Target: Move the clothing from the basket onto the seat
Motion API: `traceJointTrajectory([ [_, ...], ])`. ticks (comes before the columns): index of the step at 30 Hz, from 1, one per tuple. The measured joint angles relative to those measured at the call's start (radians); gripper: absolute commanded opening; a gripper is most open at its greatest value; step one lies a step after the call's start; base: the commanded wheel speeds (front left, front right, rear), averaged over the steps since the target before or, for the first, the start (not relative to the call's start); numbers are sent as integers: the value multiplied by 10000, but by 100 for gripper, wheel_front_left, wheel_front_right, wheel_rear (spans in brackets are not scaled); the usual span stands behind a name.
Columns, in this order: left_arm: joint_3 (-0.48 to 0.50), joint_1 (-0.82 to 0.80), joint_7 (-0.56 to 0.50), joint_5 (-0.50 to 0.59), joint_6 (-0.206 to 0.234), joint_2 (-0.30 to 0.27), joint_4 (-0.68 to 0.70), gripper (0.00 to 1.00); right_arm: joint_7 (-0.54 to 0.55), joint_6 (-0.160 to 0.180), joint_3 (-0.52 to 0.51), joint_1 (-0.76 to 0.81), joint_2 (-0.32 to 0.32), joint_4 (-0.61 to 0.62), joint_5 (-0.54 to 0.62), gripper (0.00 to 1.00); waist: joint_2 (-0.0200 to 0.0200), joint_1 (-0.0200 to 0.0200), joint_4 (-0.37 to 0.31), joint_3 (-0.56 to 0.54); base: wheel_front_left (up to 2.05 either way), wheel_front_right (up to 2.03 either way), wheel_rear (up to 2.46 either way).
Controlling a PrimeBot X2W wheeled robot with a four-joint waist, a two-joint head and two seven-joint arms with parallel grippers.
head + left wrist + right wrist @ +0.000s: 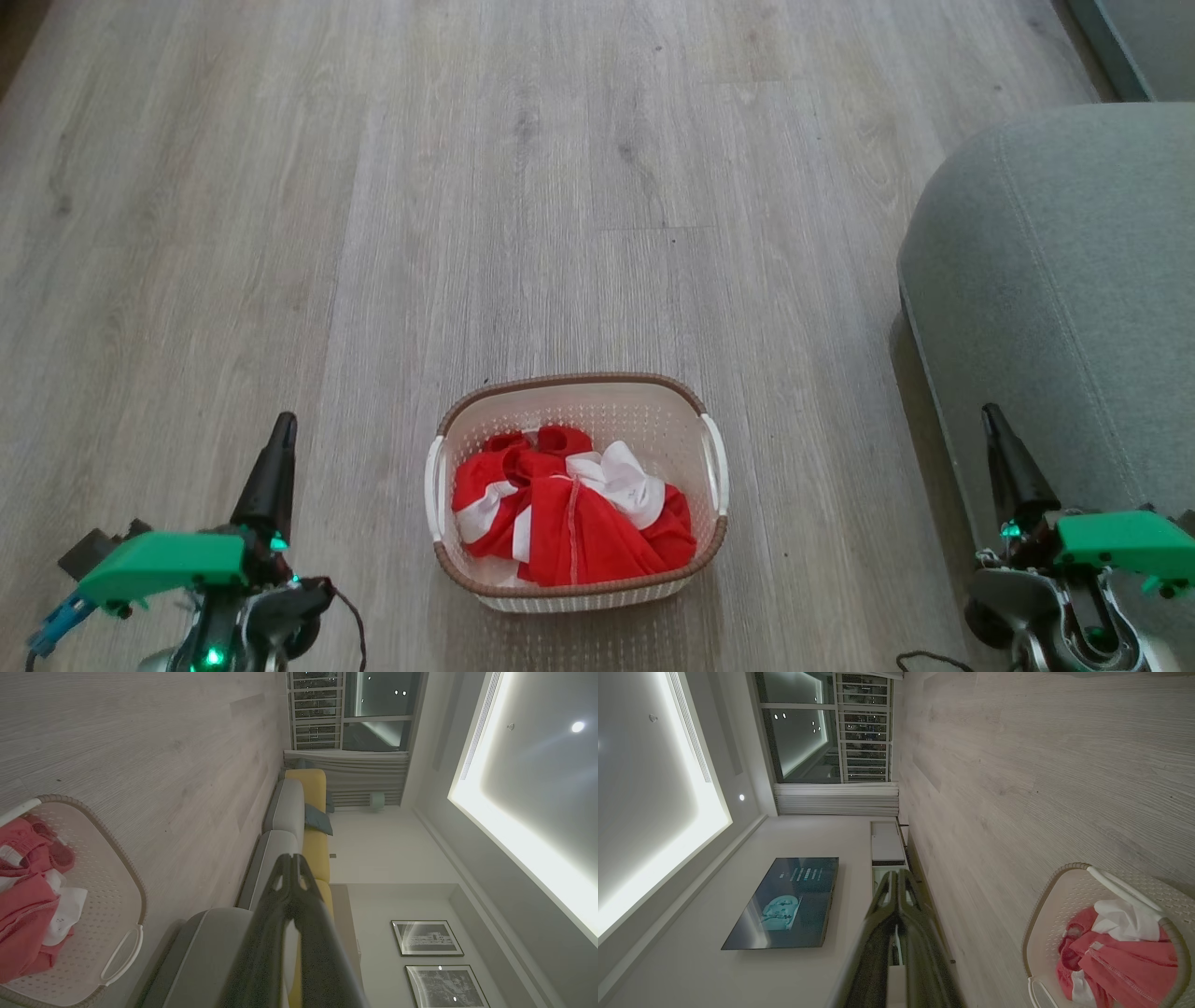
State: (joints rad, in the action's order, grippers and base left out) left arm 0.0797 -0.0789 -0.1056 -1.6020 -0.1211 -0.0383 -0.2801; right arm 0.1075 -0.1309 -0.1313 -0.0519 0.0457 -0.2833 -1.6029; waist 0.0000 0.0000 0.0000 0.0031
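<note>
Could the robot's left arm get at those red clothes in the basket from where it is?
Probably yes. The basket has no lid, the red clothing lies heaped inside, and nothing stands between it and the left gripper, though that gripper is shut.

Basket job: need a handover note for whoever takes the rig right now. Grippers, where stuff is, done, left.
Left gripper: fingers shut, holding nothing, to the left of the basket and apart from it.
Right gripper: fingers shut, holding nothing, to the right of the basket, seen against the seat.
Basket: upright on the floor between the two arms.
Clothing: bunched red and white, all inside the basket.
Seat: right of the basket, nothing on the part in view.
Done: nothing moved yet.
Left: open a gripper, grasp the clothing, lift it out, lay it on the seat.
</note>
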Motion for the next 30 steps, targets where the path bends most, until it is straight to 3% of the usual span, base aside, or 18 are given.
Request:
traceJointTrajectory([
  [9, 0, 0, 0, 0, 0, 0, 0, 0, 0, 0, 0, 0, 0, 0, 0, 0, 0, 0, 0, 0, 0, 0, 0],
  [10, -10, 3, 6, 4, 10, 4, -59, 100, -2, -2, 10, 12, -2, -73, 2, 100, 0, 0, 0, 0, 0, 0, 0],
  [14, -92, 382, 13, 4, 17, 40, -537, 100, -6, 0, 63, 351, -67, -548, 2, 100, 0, 0, 0, 3, 0, 0, 0],
  [30, -464, 526, 456, 234, 15, 44, -579, 100, -416, 0, 326, 436, -69, -539, 523, 100, 0, 0, 20, 26, 0, 0, 0],
])
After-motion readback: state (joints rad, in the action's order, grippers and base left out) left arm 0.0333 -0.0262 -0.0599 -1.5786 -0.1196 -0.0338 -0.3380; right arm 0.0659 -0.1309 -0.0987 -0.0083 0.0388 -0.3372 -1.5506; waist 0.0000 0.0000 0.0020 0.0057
